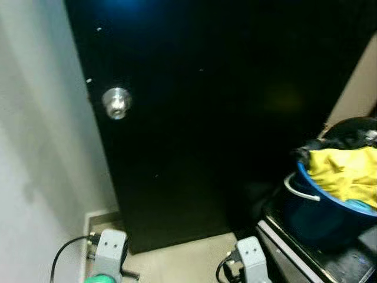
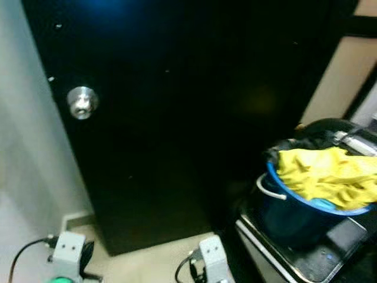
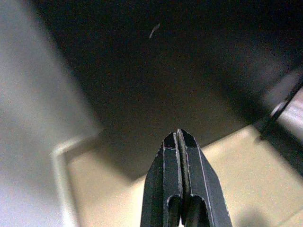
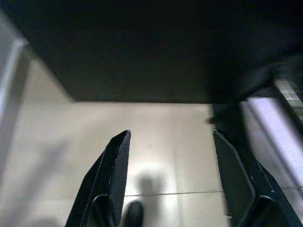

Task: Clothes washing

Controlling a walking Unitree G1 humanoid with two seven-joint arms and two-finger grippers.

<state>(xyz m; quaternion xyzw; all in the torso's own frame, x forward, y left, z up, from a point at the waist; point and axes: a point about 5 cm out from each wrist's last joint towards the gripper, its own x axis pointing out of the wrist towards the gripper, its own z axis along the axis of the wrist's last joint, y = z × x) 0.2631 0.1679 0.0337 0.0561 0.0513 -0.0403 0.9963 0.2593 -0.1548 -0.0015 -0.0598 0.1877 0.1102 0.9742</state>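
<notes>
presently both arms hang low before the dark door (image 1: 224, 118), left gripper (image 3: 180, 142) closed and empty, right gripper (image 4: 170, 151) spread wide and empty, while yellow laundry (image 1: 347, 171) waits in the blue basket (image 1: 312, 203) at right, apparently for carrying.

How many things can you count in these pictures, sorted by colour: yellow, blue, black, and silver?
Yellow: 1, the yellow cloth lying in the bucket.
Blue: 1, the blue bucket with a white handle.
Black: at least 3, the black door and the two black grippers.
Silver: 1, the silver door knob on the door.
Total: at least 6
</notes>
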